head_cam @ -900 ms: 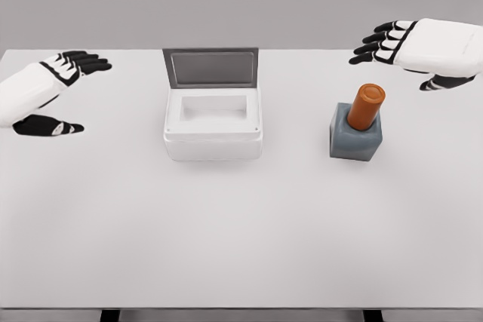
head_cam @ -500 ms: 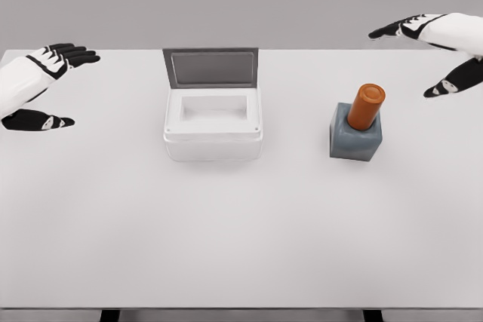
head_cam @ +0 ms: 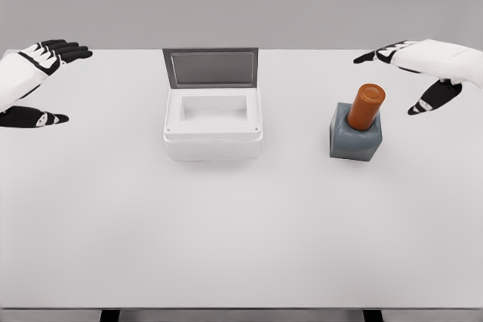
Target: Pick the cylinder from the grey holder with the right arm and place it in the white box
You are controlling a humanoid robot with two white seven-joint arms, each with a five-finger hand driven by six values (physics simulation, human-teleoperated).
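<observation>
The orange cylinder [head_cam: 366, 106] stands tilted slightly in the grey holder [head_cam: 355, 141] on the right of the tabletop [head_cam: 241, 224], with roughly its upper half showing above the holder's rim. The right hand [head_cam: 423, 73] hovers just beyond and to the right of it, fingers spread wide and thumb dropped apart from them, holding nothing and touching nothing. The main risk from here is the approach: with the fingers this wide, a sideways sweep could clip the cylinder's top and rock or drag the holder, which looks free to slide. A grasp too high on the rounded cap may slip; too low, and the fingers may jam against the holder and lift it as well. Pulling out at an angle other than the cylinder's own lean could bind it in the socket. The white box [head_cam: 213, 127] sits well apart to the left, lid [head_cam: 210, 68] raised at its far side, and a low carry could strike its wall. The left hand [head_cam: 30, 81] rests open at the far left.
</observation>
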